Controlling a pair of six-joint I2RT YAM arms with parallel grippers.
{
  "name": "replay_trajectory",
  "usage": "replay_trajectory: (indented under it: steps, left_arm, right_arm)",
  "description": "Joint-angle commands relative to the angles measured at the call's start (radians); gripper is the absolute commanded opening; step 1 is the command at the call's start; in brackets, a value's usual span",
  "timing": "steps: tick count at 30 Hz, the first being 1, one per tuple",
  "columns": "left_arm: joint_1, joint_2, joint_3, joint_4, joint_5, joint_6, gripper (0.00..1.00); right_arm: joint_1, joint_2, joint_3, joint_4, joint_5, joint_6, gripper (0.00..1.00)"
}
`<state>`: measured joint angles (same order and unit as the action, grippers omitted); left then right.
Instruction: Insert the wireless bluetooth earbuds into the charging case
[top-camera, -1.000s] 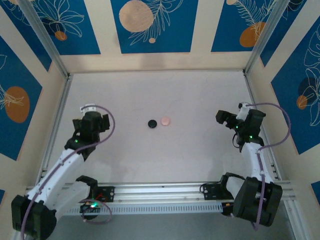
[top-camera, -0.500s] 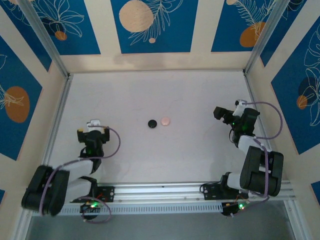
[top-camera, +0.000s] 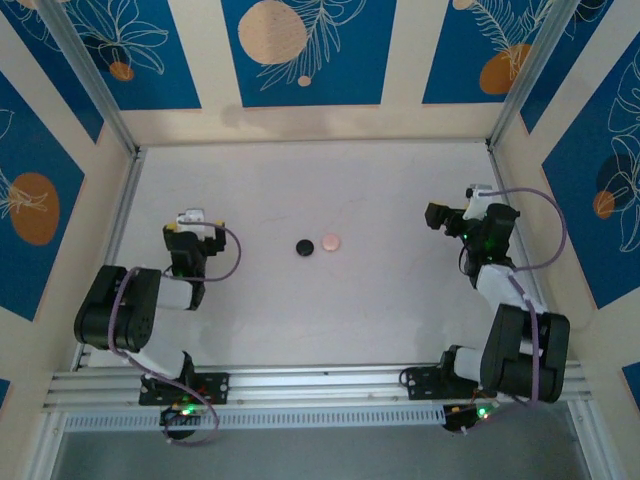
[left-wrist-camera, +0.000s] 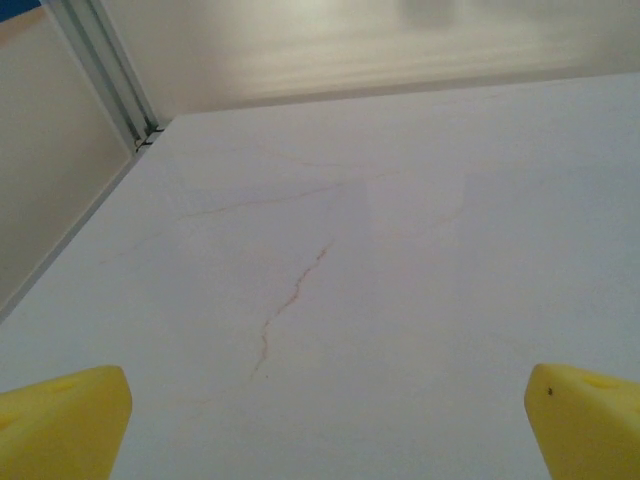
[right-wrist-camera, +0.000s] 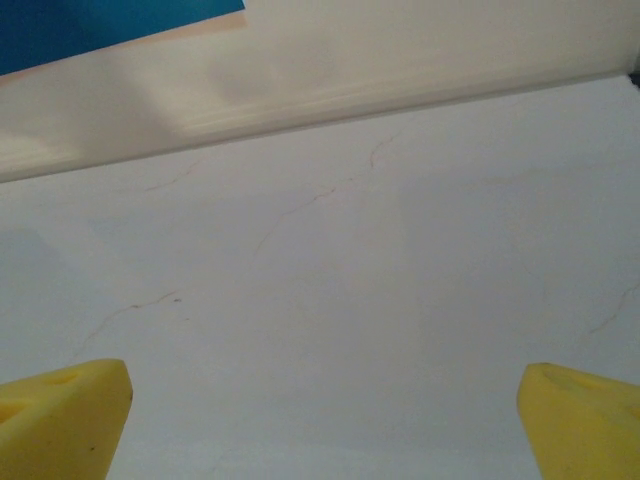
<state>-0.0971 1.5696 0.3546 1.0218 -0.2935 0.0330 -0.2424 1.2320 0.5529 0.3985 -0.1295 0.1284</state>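
Observation:
The charging case (top-camera: 304, 246) is a small round black puck lying flat near the middle of the white table. My left gripper (top-camera: 190, 225) hovers well to the left of it, and my right gripper (top-camera: 440, 216) well to the right. In the left wrist view the left gripper (left-wrist-camera: 325, 420) is open, its yellow fingertips (left-wrist-camera: 60, 420) wide apart over bare table. The right gripper (right-wrist-camera: 325, 415) is open too in the right wrist view, with nothing between its yellow fingertips (right-wrist-camera: 60, 415). The earbuds are hidden from me.
A pink disc (top-camera: 331, 242) lies just right of the case, almost touching it. Aluminium rails (top-camera: 120, 230) and patterned blue-and-cream walls close in the table on three sides. Thin cracks (left-wrist-camera: 290, 300) mark the tabletop.
The left arm has folded in, its elbow swinging from the near-left corner up beside the gripper. The right arm folded likewise and its gripper drifted slightly farther away. Case and disc stayed put.

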Motion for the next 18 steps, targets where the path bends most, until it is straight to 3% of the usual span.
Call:
replay_trajectory:
  steps: [1, 6, 11, 18]
  left_arm:
    - [0.007, -0.010, -0.002, -0.047, 0.053, -0.026, 1.00]
    - [0.007, -0.010, -0.001, -0.047, 0.062, -0.022, 1.00]
    - [0.007, -0.009, 0.000, -0.049, 0.066, -0.020, 1.00]
    - [0.007, -0.010, 0.003, -0.052, 0.073, -0.018, 1.00]
  right_arm:
    - [-0.002, -0.058, -0.045, -0.042, 0.027, -0.029, 0.99]
    - [-0.014, -0.087, -0.044, -0.103, 0.039, 0.004, 0.99]
    - [-0.025, -0.159, -0.152, 0.032, 0.042, 0.049, 0.99]
    - [0.021, 0.018, -0.143, 0.201, -0.016, 0.117, 0.99]
